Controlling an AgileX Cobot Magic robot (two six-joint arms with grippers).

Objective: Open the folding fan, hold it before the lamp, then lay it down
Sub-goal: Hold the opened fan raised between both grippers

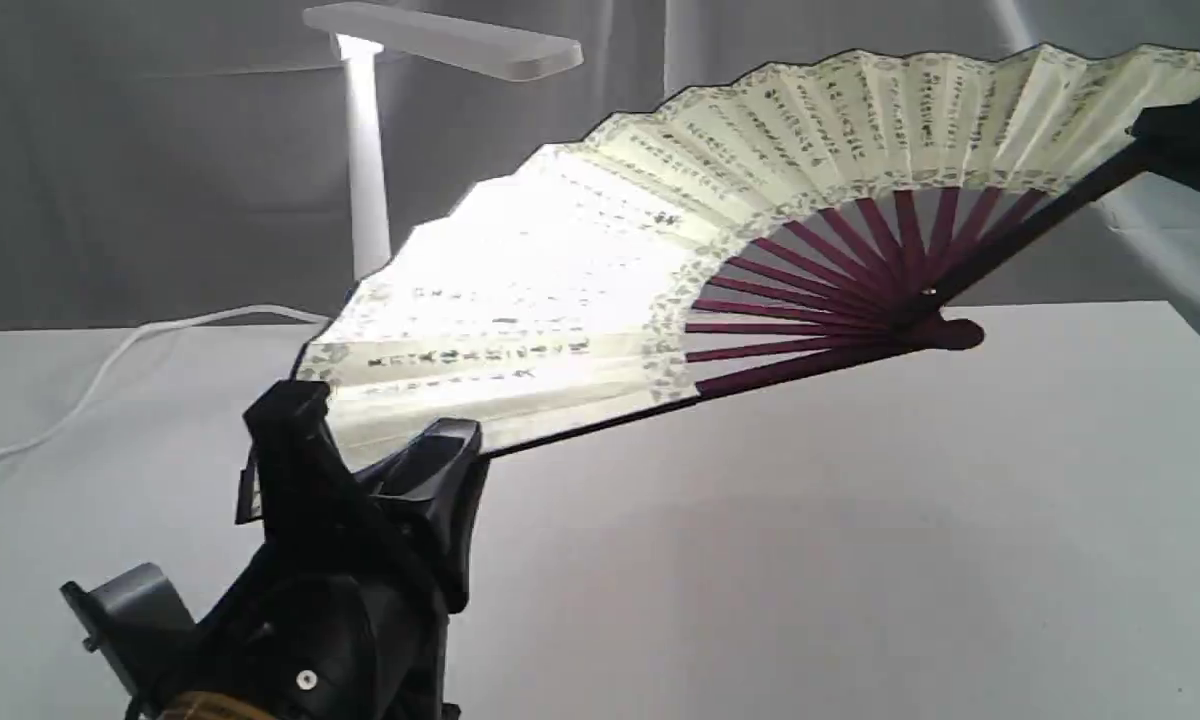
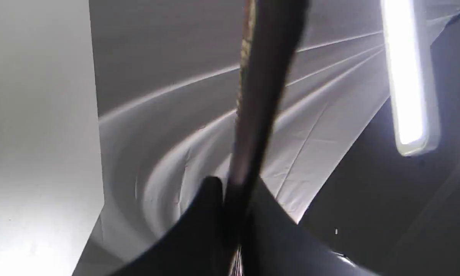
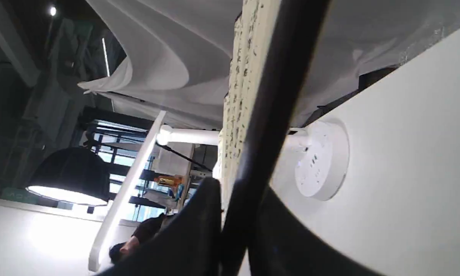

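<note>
The folding fan (image 1: 740, 190) is spread wide open and held up in the air, its cream leaf with black calligraphy glowing where the lamp (image 1: 365, 160) shines behind its left part. My left gripper (image 1: 370, 440) is shut on the fan's lower outer guard (image 2: 260, 99) at the lower left. My right gripper (image 1: 1165, 130) is shut on the upper outer guard (image 3: 276, 99) at the far right edge. The maroon ribs meet at the pivot (image 1: 945, 332) above the table. The lamp's lit bar head (image 2: 406, 76) and its round base (image 3: 322, 161) show in the wrist views.
A white table (image 1: 860, 560) lies under the fan. The lamp's white cord (image 1: 110, 365) trails across the table at the left. Grey cloth (image 1: 160, 180) hangs as a backdrop behind the lamp.
</note>
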